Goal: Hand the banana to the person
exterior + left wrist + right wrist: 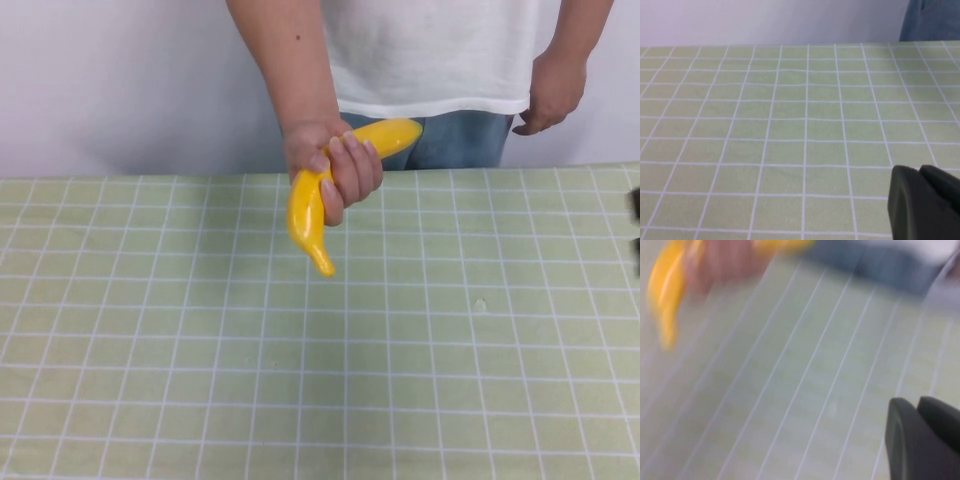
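Note:
The person (430, 50) in a white T-shirt and blue jeans stands behind the table. One hand (335, 160) grips the yellow banana (303, 215) above the far middle of the table, with its pointed tip hanging down. The banana also shows blurred in the right wrist view (665, 285), far from my right gripper (916, 402), which is shut and empty. That gripper just shows at the right edge of the high view (635, 228). My left gripper (918, 170) is shut and empty, low over the table, and is out of the high view.
The table (450, 380) has a light green cloth with a white grid. A plain white wall stands behind it. The person's other hand (550, 95) hangs at the far right. Their jeans show in the left wrist view (932, 22).

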### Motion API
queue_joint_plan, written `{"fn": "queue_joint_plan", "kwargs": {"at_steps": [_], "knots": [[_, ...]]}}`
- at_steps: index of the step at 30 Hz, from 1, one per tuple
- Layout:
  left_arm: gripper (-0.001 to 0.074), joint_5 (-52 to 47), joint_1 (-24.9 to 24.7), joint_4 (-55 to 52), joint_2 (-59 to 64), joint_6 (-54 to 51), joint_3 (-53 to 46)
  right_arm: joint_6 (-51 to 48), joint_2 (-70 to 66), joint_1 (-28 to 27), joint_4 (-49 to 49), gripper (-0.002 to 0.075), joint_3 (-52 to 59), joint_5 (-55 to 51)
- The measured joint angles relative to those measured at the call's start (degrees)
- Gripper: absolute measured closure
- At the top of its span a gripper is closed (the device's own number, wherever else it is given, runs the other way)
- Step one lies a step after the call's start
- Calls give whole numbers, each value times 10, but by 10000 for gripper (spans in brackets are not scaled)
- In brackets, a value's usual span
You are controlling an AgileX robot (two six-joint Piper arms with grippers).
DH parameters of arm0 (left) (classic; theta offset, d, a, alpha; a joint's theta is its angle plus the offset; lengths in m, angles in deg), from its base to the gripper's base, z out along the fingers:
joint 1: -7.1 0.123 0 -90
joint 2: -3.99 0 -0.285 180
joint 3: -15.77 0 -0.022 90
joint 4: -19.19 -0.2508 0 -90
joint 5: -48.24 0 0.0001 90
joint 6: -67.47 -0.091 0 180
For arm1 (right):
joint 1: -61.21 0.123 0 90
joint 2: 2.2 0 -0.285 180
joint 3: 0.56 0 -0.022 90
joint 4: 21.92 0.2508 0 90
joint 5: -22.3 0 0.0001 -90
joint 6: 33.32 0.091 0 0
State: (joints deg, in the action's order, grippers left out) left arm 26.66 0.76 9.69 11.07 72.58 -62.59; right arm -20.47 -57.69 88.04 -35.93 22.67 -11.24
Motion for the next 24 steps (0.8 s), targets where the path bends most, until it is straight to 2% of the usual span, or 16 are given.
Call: {"fn": "queue_joint_plan", "kwargs": {"at_steps": [5, 13, 17, 18, 20, 24], "knots": [[739, 0, 0, 0, 0, 0, 0, 0, 132, -73, 9, 732, 176, 148], [739, 0, 0, 0, 0, 0, 0, -2, 346, -155, -1, 732, 428, 206], [739, 0, 0, 0, 0, 0, 0, 2, 424, -169, 3, 732, 542, 258], [739, 0, 0, 0, 0, 0, 0, 5, 443, -170, 10, 732, 562, 261], [739, 0, 0, 0, 0, 0, 0, -19, 473, -170, 10, 732, 551, 169], [739, 0, 0, 0, 0, 0, 0, -44, 496, -171, 4, 732, 557, 174]]}}
